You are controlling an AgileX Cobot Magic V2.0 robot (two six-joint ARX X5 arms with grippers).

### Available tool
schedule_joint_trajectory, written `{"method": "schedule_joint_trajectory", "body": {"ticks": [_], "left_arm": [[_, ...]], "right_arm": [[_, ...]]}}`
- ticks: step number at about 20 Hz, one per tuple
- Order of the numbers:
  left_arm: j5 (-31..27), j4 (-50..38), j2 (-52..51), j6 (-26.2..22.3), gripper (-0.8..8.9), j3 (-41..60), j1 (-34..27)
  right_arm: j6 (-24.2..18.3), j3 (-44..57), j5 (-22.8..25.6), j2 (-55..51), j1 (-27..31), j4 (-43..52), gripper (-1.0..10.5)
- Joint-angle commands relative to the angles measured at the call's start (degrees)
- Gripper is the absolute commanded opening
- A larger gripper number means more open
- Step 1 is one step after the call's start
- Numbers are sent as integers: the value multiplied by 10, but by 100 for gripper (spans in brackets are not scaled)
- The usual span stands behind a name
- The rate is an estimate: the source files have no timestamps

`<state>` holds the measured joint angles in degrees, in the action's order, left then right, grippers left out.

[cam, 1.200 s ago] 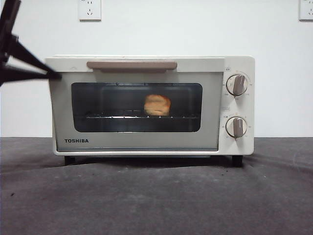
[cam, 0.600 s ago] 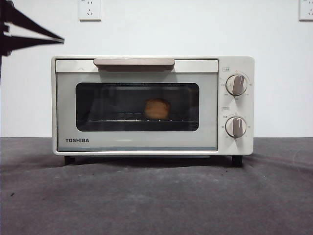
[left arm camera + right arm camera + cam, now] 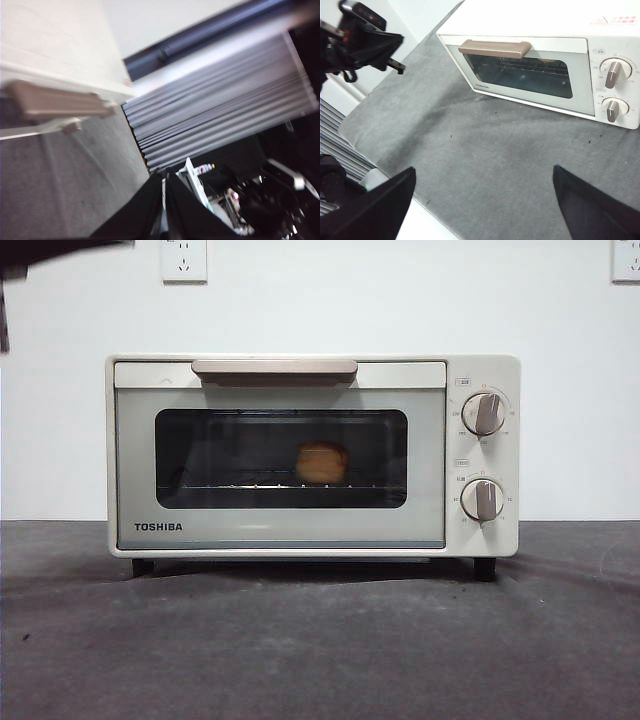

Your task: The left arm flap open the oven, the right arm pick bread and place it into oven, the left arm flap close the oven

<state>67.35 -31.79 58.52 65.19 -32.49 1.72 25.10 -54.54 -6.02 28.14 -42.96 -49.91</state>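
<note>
Cream oven [image 3: 300,455] shut, bread [image 3: 322,462] inside; left gripper [image 3: 164,182] narrow, right gripper [image 3: 482,187] wide.

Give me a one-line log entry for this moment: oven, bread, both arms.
oven: door shut | bread: inside on wire rack | left gripper: shut, raised clear of the oven's side | right gripper: open, empty, above cloth in front of oven

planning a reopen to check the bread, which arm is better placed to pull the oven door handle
Left, probably. The left gripper hangs beside the oven's handle end, jaws shut; its wrist view shows the handle close. The right gripper, jaws open, sits farther back over the table.
</note>
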Motion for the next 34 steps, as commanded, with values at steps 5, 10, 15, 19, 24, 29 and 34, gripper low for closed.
{"method": "schedule_joint_trajectory", "body": {"ticks": [5,10,15,19,24,29,34], "left_arm": [[-9,19,-92,-23,16,-7,1],[-98,154,-196,-116,16,-7,2],[-199,362,-300,-312,16,-7,3],[-278,512,-356,-456,16,-7,3],[-320,595,-375,-468,20,-7,3],[-320,593,-375,-467,20,-7,3],[-320,594,-375,-467,20,-7,3]], "right_arm": [[-68,-10,1,1,-4,10,431],[-115,-10,1,1,-4,30,430],[-136,-10,4,2,-4,51,428],[-143,-10,43,2,-4,47,281],[-157,-10,94,3,-4,43,13],[-153,-10,110,1,-4,45,13],[-153,-10,110,1,-4,49,13]]}}
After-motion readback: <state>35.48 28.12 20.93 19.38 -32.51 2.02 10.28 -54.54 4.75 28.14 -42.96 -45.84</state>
